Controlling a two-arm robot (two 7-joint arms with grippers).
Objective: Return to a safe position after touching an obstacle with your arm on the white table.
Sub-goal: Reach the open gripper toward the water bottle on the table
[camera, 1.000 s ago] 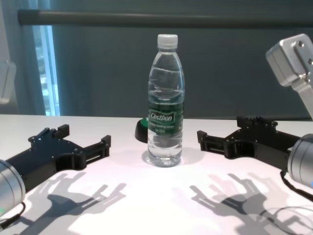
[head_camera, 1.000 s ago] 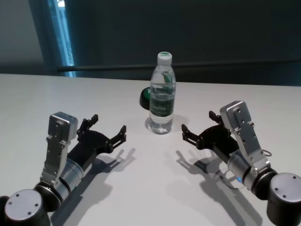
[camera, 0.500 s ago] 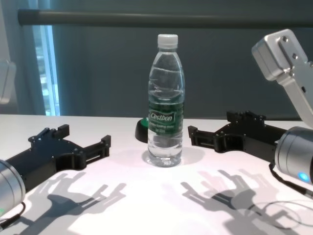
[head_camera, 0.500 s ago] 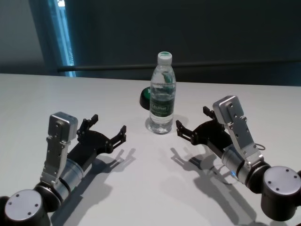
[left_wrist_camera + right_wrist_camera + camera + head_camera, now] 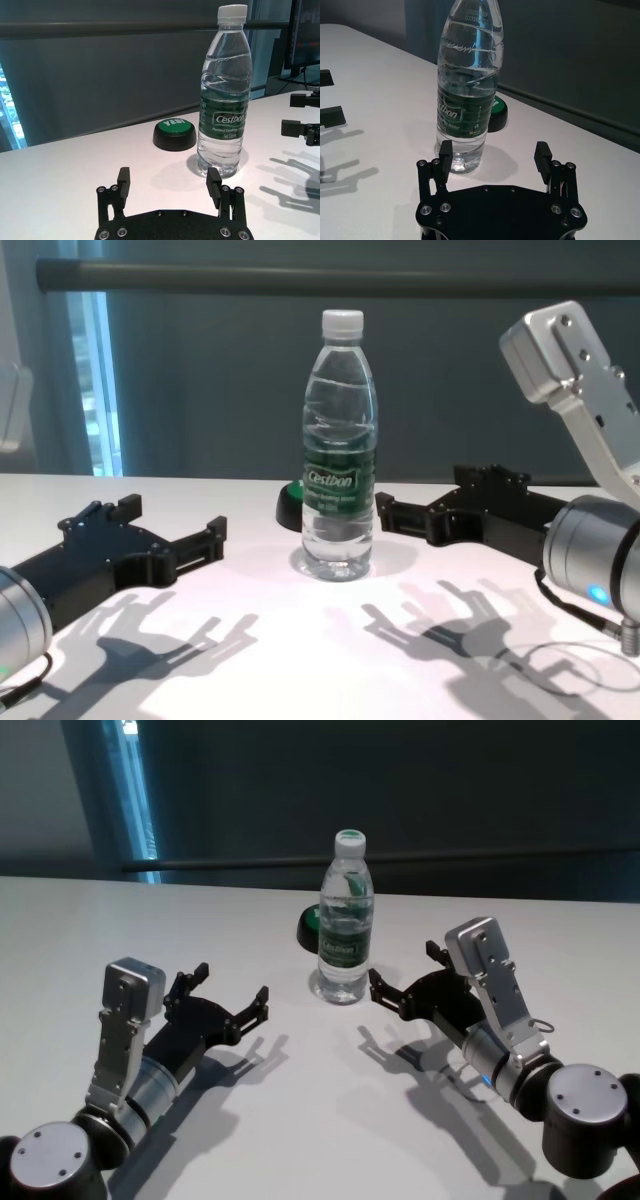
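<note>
The obstacle, a clear water bottle [image 5: 345, 920] with a white cap and green label, stands upright on the white table [image 5: 320, 1140]. It also shows in the chest view [image 5: 340, 470] and both wrist views [image 5: 225, 100] [image 5: 467, 90]. My right gripper [image 5: 402, 965] is open and empty just right of the bottle's base. One fingertip [image 5: 385, 508] is right beside the base, and I cannot tell if it touches. My left gripper [image 5: 231, 982] is open and empty, low over the table, left of the bottle and well apart from it.
A low black button with a green top [image 5: 308, 927] sits on the table just behind and left of the bottle. A thin cable loop [image 5: 560, 665] lies on the table by my right forearm. A dark rail and wall run behind the table's far edge.
My right gripper has moved left, closing the gap to the bottle's base. The bottle stands as before. The left arm has not moved.
</note>
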